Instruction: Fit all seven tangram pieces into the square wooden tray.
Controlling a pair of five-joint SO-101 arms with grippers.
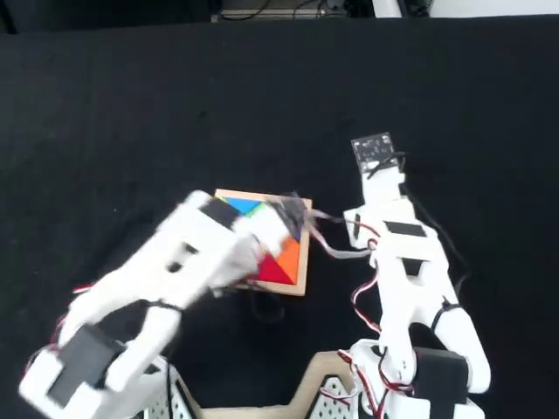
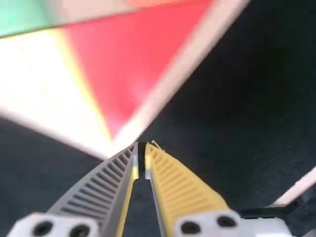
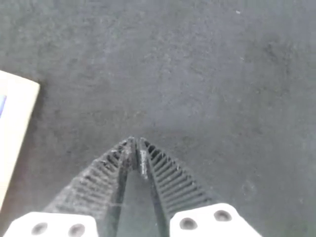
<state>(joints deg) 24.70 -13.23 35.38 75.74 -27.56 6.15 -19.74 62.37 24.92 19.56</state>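
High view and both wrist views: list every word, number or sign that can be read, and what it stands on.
None readable.
Small dark board at the right arm's far end: pale marks, too small to read.
Wooden tray and its coloured pieces: no print shows.

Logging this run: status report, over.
Left gripper shut, at corner of the square wooden tray. Right gripper shut, over black cloth. Coloured pieces in tray; left arm hides part.

Red triangle [image 2: 133, 64], orange piece [image 1: 290, 251], pale wooden tray [image 1: 305, 262], black table [image 1: 131, 105]
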